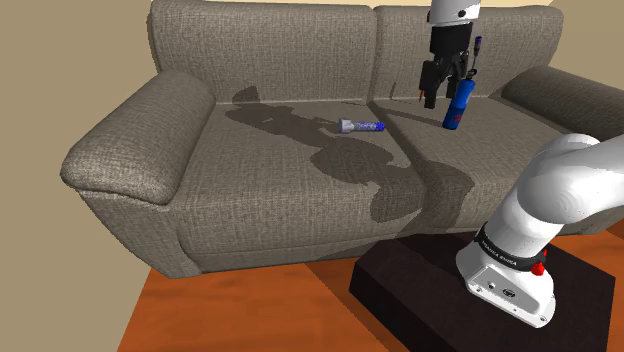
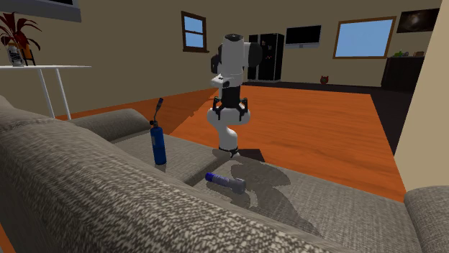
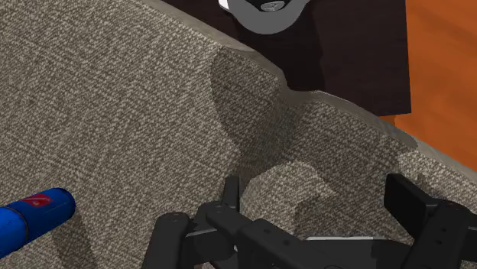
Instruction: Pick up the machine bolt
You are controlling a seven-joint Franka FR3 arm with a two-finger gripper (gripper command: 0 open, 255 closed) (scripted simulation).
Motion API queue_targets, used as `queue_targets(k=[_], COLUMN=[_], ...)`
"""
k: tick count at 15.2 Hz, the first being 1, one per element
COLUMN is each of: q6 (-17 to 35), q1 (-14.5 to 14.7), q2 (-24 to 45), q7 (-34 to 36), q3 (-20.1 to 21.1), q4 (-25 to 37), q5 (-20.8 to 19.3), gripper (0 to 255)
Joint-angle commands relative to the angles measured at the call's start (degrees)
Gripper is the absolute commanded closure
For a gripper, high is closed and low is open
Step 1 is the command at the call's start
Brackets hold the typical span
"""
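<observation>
Grey sofa cushions point(image 1: 280, 180) carry the bolt point(image 1: 360, 126), lying flat on its side well apart from the upright blue canister point(image 1: 458, 105). Just beside that canister's top hangs the gripper point(image 1: 436, 92), fingers spread and holding nothing, so I reckon it must cross over before reaching down.

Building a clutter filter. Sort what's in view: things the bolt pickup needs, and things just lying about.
For the job:
machine bolt, lying on the sofa seat
gripper, open and empty

Just lying about:
blue gas torch, standing on the sofa seat
white table
plant
</observation>
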Motion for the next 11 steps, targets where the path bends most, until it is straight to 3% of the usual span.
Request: queue_targets(k=[1,6,11], q6=[0.0,10.4,20.4], q1=[0.0,2.8,6.2], q2=[0.0,6.0,14.3], q7=[0.0,-15.6,-31.0], q3=[0.0,-6.4,-12.2], q4=[0.0,-1.1,0.4], q5=[0.0,-3.7,-4.8], gripper=[0,0,0])
